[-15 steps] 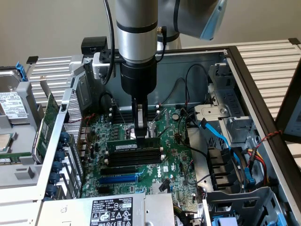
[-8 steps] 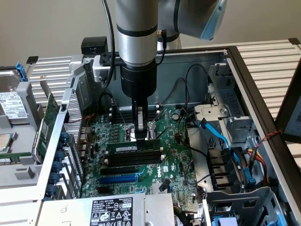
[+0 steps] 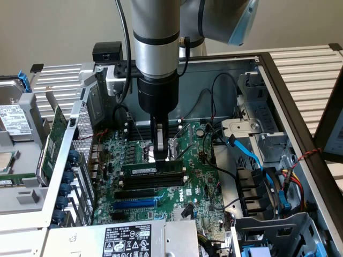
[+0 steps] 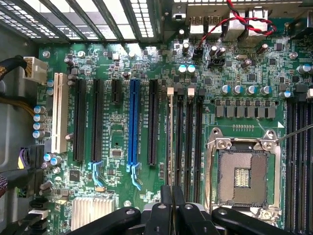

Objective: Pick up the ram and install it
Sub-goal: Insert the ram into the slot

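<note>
The ram (image 3: 147, 169), a narrow green stick with dark chips and a white label, is held upright over the black memory slots on the motherboard (image 3: 198, 184). In the wrist view the ram (image 4: 170, 132) shows edge-on as a thin pale line. My gripper (image 3: 159, 156) hangs straight down over the stick, a little toward the exterior view's right of its middle. Its fingers are closed on the ram, with the tips just below the ram's top edge. In the wrist view my gripper (image 4: 171, 193) lines up with that edge. The fingers grip the ram.
The black memory slots (image 3: 150, 183) lie below the ram, then a blue card slot (image 4: 132, 122). The open CPU socket (image 4: 242, 176) sits close by. Blue cables (image 3: 249, 155) and drive bays crowd the exterior view's right. A green expansion card (image 3: 53, 139) lies outside the case.
</note>
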### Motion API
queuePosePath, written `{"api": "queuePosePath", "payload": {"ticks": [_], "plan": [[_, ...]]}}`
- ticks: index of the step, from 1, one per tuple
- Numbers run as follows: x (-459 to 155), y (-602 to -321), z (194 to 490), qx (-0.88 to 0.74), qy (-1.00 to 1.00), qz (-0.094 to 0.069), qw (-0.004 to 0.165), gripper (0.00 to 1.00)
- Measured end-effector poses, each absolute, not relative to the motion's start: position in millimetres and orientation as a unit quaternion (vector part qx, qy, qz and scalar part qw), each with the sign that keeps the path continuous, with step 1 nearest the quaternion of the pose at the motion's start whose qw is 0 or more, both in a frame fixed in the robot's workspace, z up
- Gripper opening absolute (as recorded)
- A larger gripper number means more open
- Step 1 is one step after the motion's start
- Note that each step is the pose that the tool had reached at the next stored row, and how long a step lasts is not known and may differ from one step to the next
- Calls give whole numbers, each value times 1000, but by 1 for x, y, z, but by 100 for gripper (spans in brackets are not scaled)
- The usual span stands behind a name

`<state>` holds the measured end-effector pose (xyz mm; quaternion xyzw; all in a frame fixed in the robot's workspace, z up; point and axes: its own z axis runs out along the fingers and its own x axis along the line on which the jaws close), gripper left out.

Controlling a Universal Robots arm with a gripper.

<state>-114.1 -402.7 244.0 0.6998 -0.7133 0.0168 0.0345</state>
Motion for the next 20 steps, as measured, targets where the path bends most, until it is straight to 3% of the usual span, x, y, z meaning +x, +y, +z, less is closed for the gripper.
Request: {"api": "queuePosePath", "payload": {"ticks": [20], "plan": [[-115,-404,239,696,-717,17,35,13]]}}
